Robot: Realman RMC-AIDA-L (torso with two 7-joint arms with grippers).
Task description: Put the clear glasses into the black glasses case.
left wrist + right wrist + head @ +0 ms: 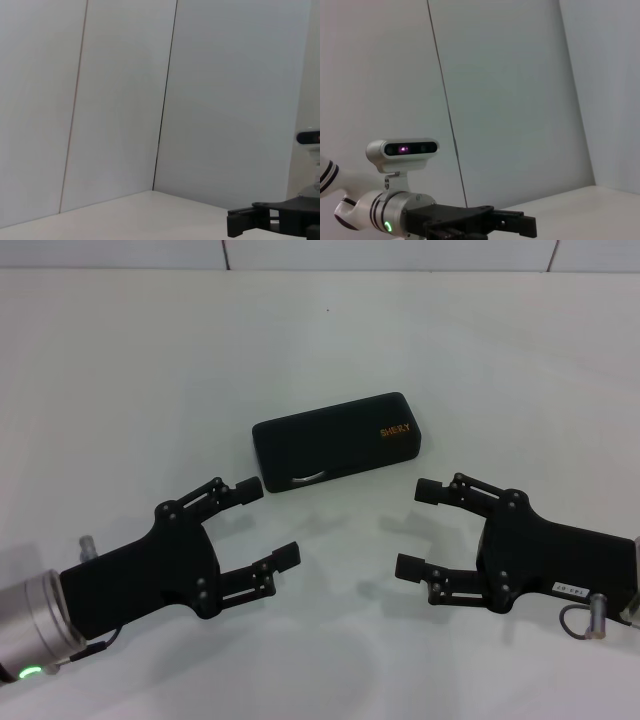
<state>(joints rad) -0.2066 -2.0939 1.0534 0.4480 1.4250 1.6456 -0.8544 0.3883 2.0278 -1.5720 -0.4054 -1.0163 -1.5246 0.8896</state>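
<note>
Your case lies shut on the worktop, glasses nowhere visible; near it, left tool and right tool wait released, flanking its front, nothing held.

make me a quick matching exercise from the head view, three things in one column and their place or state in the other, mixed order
Things:
1. oblong matte black hard glasses case
2. black left end effector
3. black right end effector

Place or state:
A. open, empty, on the robot's right, nearer than the case
B. shut, lying on the white table, orange lettering on its lid
C. open, empty, on the robot's left, nearer than the case

Pairs: 1-B, 2-C, 3-A
</note>
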